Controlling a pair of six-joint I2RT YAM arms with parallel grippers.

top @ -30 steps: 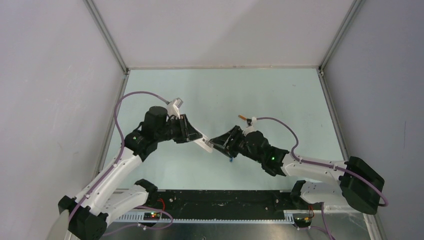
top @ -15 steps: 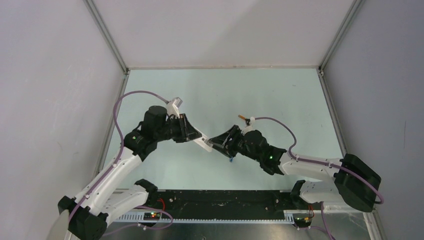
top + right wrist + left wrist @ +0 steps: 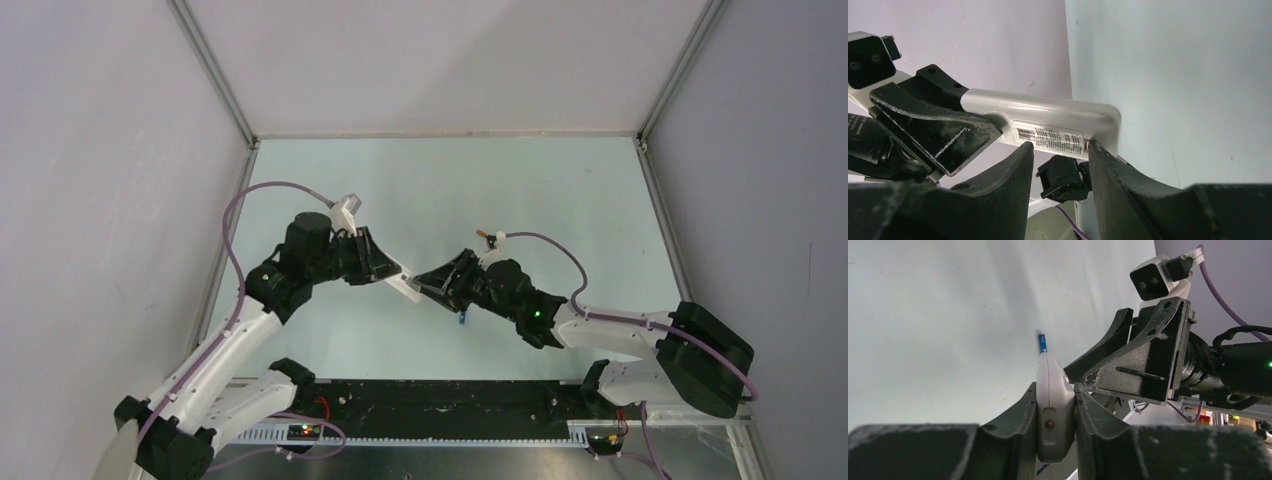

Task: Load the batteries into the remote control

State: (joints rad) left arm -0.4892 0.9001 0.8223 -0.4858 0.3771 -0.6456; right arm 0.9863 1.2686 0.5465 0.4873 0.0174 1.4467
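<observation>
My left gripper (image 3: 392, 275) is shut on the white remote control (image 3: 406, 286) and holds it edge-on above the table; in the left wrist view the remote (image 3: 1053, 410) is clamped between both fingers. My right gripper (image 3: 428, 283) is open, its fingertips against the remote's back (image 3: 1048, 112), one on each side of a printed label (image 3: 1048, 136). The blue battery (image 3: 461, 319) lies on the table under the right wrist and also shows in the left wrist view (image 3: 1042, 342). The orange battery (image 3: 483, 235) lies just behind the right wrist camera.
White enclosure walls with metal frame rails (image 3: 213, 80) stand on the left, back and right. A black base strip (image 3: 440, 398) with wiring runs along the near edge. Purple cables (image 3: 560, 255) loop from both wrists.
The right arm has shifted slightly left toward the remote, and its wrist now hides part of the orange battery. The left gripper and the remote have barely moved.
</observation>
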